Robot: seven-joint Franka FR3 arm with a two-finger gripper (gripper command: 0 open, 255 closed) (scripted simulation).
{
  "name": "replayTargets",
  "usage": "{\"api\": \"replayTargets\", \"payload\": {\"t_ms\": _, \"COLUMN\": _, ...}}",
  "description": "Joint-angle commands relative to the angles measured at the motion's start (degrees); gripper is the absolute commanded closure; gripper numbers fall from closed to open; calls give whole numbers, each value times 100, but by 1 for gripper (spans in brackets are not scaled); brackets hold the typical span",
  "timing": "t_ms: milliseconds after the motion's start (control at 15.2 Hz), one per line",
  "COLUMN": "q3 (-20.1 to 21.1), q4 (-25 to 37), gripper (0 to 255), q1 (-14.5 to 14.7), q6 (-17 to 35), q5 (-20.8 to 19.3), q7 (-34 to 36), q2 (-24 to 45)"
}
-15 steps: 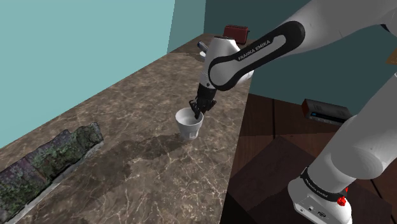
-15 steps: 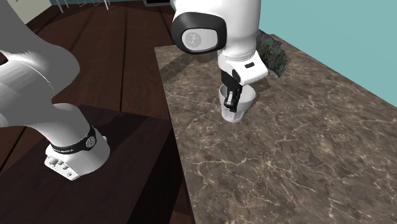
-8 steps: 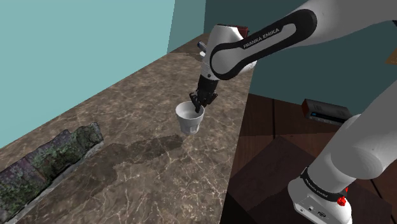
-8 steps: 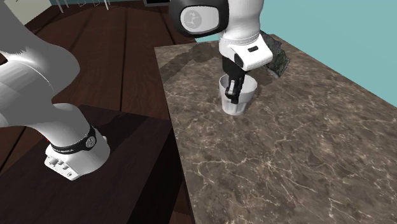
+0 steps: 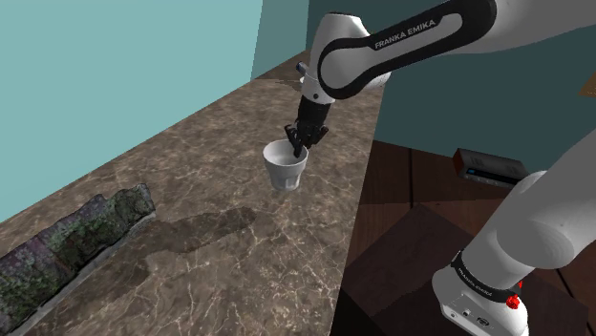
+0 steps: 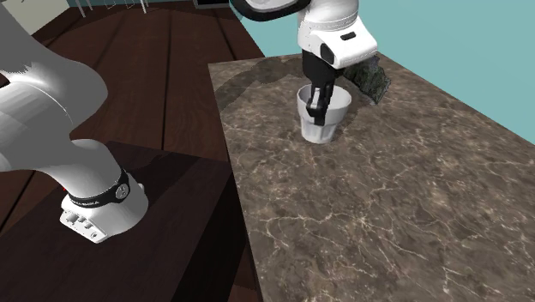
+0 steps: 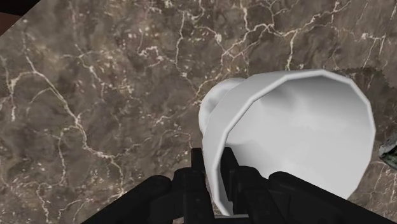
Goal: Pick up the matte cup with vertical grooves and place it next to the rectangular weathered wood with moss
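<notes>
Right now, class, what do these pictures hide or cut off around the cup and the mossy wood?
- Shoulder view: the mossy wood runs off the left edge, so its end is cut off.
- Second exterior view: the arm hides part of that wood.
- Wrist view: the cup covers the counter beneath it.
</notes>
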Motion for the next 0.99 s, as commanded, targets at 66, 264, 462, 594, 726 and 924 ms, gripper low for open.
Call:
{"api": "replayTargets", "payload": {"t_ms": 66, "q3": -10, "q4": 140, "gripper": 255, "q1": -2, "q6": -246, "q5": -3, "q7": 32, "q2": -111}}
{"api": "replayTargets", "payload": {"t_ms": 264, "q3": -26, "q4": 295, "gripper": 255, "q1": -8, "q6": -482, "q5": -13, "q7": 55, "q2": -192}}
{"api": "replayTargets", "payload": {"t_ms": 462, "q3": -41, "q4": 461, "gripper": 255, "q1": -15, "q6": -715, "q5": -23, "q7": 79, "q2": -262}}
{"api": "replayTargets", "payload": {"t_ms": 594, "q3": -51, "q4": 577, "gripper": 255, "q1": -20, "q6": -870, "q5": -31, "q7": 95, "q2": -302}}
{"api": "replayTargets", "payload": {"t_ms": 726, "q3": -61, "q4": 698, "gripper": 255, "q1": -25, "q6": -1025, "q5": -39, "q7": 112, "q2": -336}}
{"api": "replayTargets", "payload": {"t_ms": 924, "q3": -75, "q4": 889, "gripper": 255, "q1": -32, "q6": -1256, "q5": -53, "q7": 138, "q2": -379}}
